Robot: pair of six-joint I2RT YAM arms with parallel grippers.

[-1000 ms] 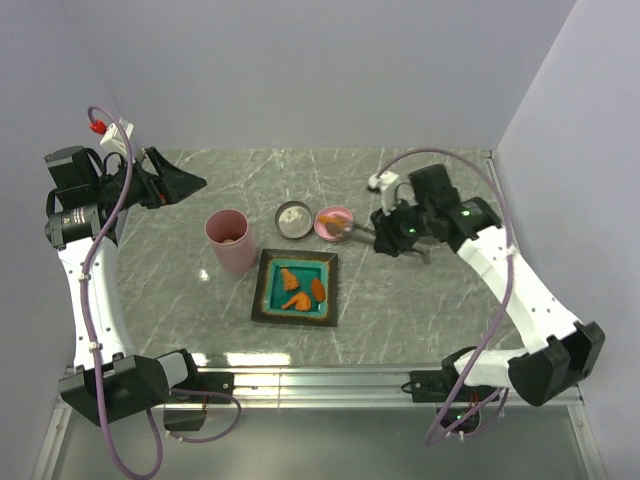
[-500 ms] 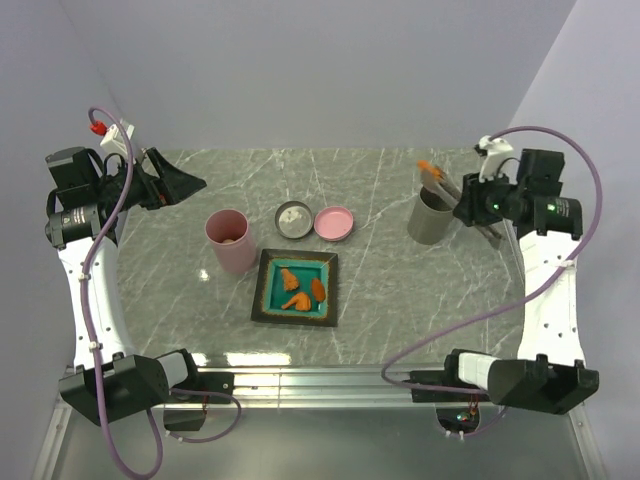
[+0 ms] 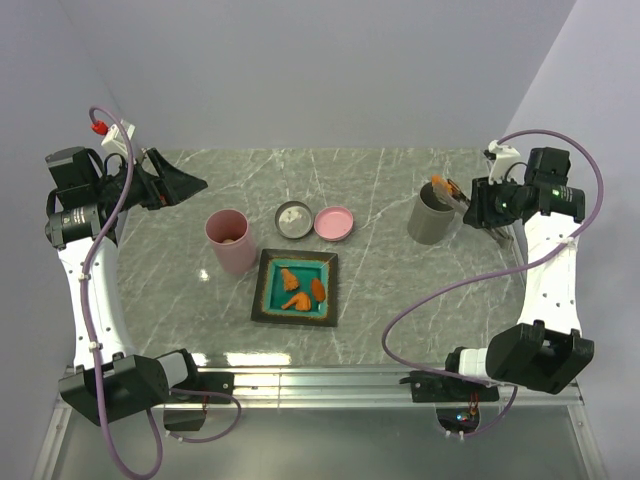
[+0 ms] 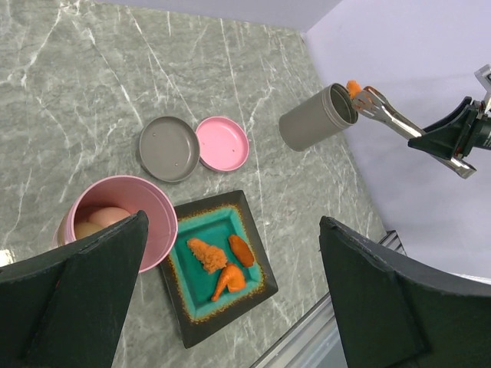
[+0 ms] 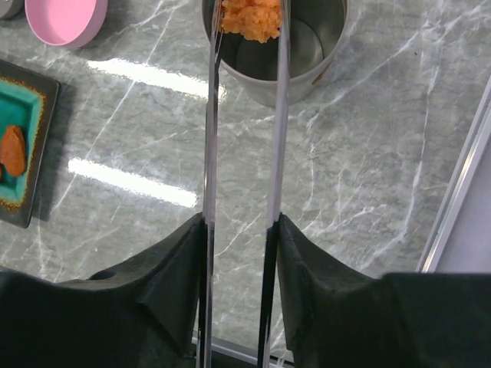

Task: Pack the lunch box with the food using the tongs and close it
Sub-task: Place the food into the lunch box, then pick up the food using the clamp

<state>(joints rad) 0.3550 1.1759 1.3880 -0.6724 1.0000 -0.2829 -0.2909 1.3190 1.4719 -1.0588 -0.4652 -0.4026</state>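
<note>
right gripper: clamped on the tongs, one finger against the outside of each arm. the two slim silver arms run nearly parallel away from the wrist camera.

tongs: squeezed onto one orange-brown fried chunk at the tips. the chunk sits at the mouth of the grey cylindrical container, over its far-side rim. this container stands upright at the right end of the table, well apart from the other items.

left gripper: jaws spread wide, holding nothing. it is raised at the far-left corner of the table and its camera looks down across the work area.

lunch box: upright and uncovered, left of centre. the left wrist view shows a pale pink egg-like ball and a beige ball lying inside it.

pink lid: flat on the table behind the plate, apart from the lunch box. a grey lid lies just beside it on its left; the two rims look to be touching.

plate: square, teal with a dark rim, just right of the lunch box. three orange-brown pieces lie on it: a crumbed chunk, a smooth oval piece and a drumstick-shaped piece.
</note>
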